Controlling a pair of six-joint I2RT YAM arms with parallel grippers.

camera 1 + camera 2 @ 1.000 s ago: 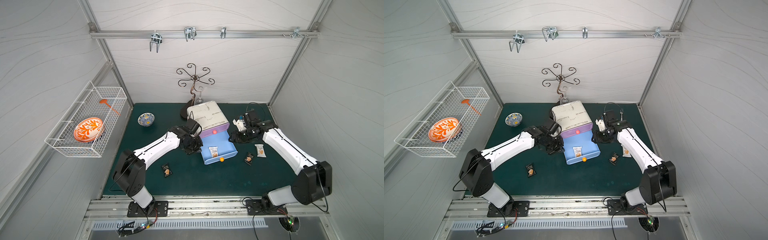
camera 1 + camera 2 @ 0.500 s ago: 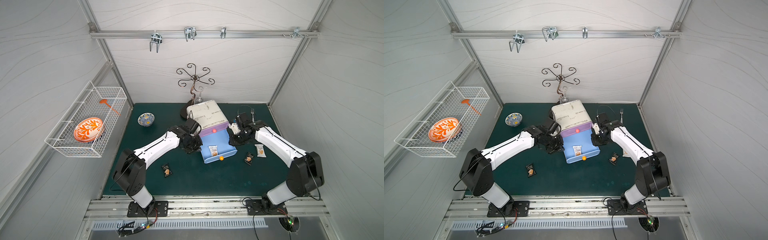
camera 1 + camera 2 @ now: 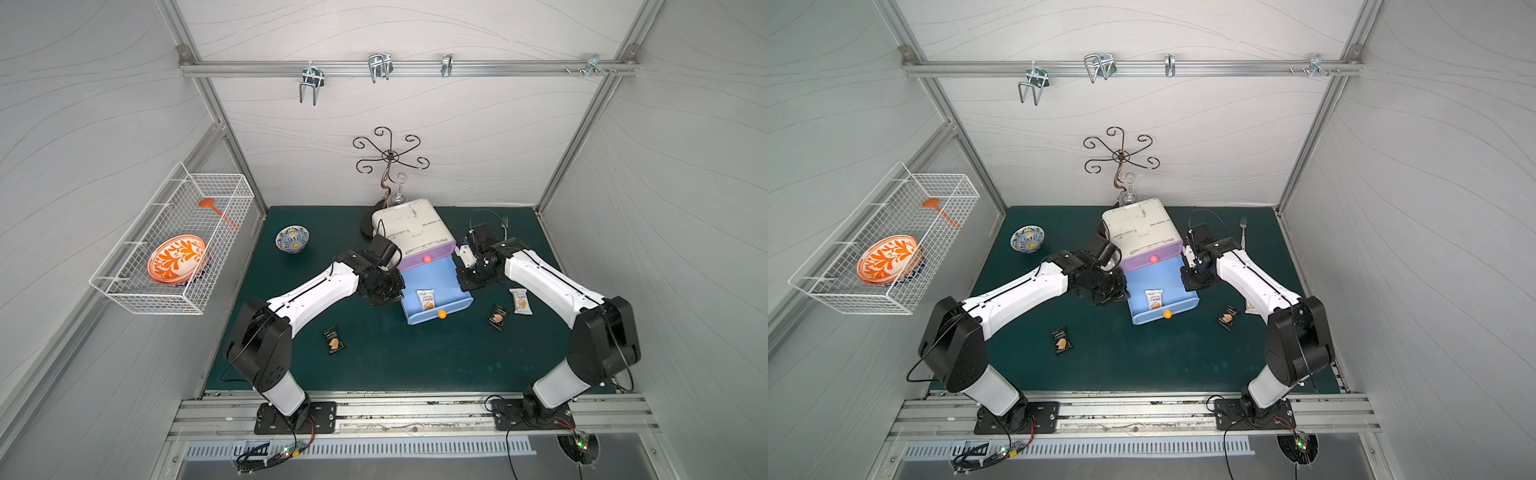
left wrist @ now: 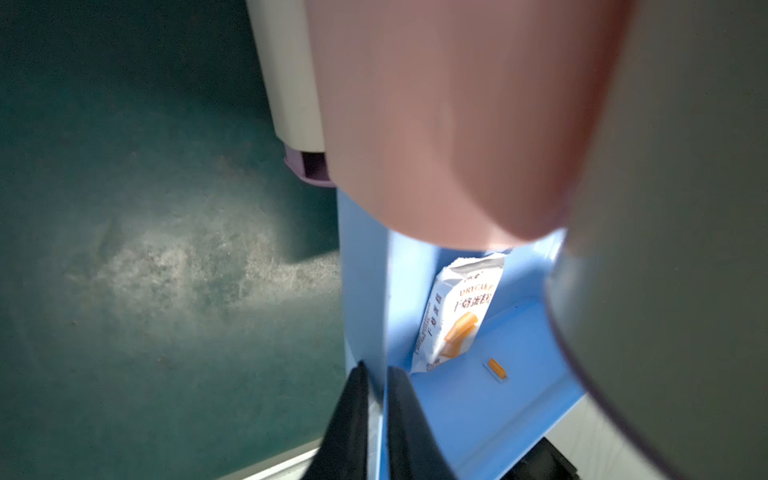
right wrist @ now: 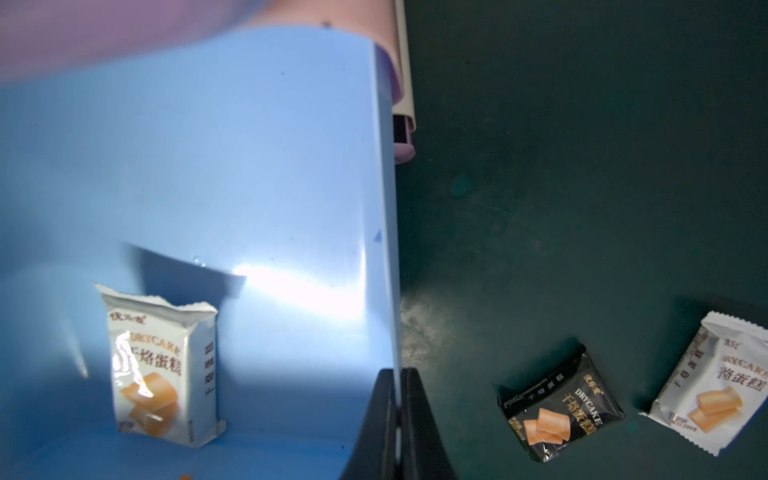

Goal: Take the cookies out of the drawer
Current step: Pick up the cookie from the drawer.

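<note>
The blue drawer stands pulled out of the white cabinet. One white cookies packet lies inside it near the front, also clear in the right wrist view. On the mat lie a black packet at the left, and a black packet and a white packet at the right. My left gripper straddles the drawer's left side wall, jaws slightly apart. My right gripper is shut on the drawer's right side wall.
A closed purple drawer sits above the blue one. A patterned bowl stands at the back left, a fork at the back right, a metal stand behind the cabinet. A wire basket hangs on the left wall.
My right arm swung in from the back right to the drawer's right wall and its jaws closed on it. My left gripper's jaws eased apart on the left wall.
</note>
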